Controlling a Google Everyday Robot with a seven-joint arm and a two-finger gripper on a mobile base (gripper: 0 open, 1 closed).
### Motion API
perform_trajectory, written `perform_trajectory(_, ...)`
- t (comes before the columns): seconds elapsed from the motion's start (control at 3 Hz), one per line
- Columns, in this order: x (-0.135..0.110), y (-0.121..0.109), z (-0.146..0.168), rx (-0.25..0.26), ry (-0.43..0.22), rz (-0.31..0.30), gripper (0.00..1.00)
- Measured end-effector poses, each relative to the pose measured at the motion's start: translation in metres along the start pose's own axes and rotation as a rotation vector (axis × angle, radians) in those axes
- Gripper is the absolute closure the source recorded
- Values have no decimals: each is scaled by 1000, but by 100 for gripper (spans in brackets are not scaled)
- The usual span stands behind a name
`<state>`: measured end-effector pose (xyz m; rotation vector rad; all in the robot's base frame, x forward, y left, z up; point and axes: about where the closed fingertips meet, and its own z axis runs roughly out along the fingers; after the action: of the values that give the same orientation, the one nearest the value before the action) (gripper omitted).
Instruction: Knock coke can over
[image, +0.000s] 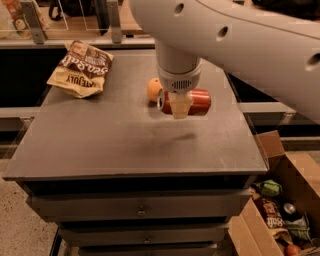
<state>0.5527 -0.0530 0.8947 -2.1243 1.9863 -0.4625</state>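
Observation:
The red coke can (196, 102) is held on its side just above the grey table (115, 145), right of centre, with its silver top pointing left. My gripper (180, 107) hangs from the white arm directly over and in front of the can's left half, hiding that part. Its cream fingers are closed on the can, holding it. A round orange fruit (153, 89) sits just left of and behind the can, close to its silver end.
A brown chips bag (82, 68) lies at the table's back left. An open cardboard box (285, 210) with packets and a dark can stands on the floor at the lower right. A railing runs behind the table.

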Motion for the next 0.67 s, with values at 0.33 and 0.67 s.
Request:
perform_trajectory(0.33, 10, -10, 13, -4, 61, -45, 100)
perform_trajectory(0.67, 17, -15, 28, -42, 65, -75, 83)
